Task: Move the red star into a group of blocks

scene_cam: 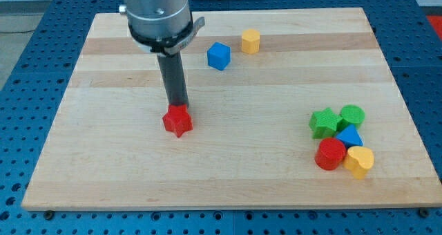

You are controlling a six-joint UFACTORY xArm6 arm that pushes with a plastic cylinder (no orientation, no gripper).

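**A:** Status on the red star (177,120)?

**B:** It sits on the wooden board (228,173), left of centre, a bit below the middle. My tip (179,106) is right at its upper edge, on the side toward the view's top. Looks like contact, but the rod hides the exact meeting point.

**A:** Claw state?

**B:** There is no claw on this arm, only the straight dark rod, so nothing to be apart or clamped. The grey arm housing (156,14) hangs above it at the view's top.

**A:** Where's the group?

**B:** Lower right of the board, well apart from the star. Five pieces packed together: green star (323,122) on the cluster's left, green cylinder (351,115) just beside it on the right, blue triangle (349,137) below those two, red cylinder (330,154) at the cluster's bottom left, yellow heart (359,160) at its bottom right. Neighbours look to be touching or nearly so.

**A:** Anything else on the board?

**B:** Two loose pieces near the view's top, right of the rod: blue cube (218,56) and a yellow block (250,41), roughly hexagonal, up and to the right of it. Near each other, not touching. Both well apart from the red star and from the cluster.
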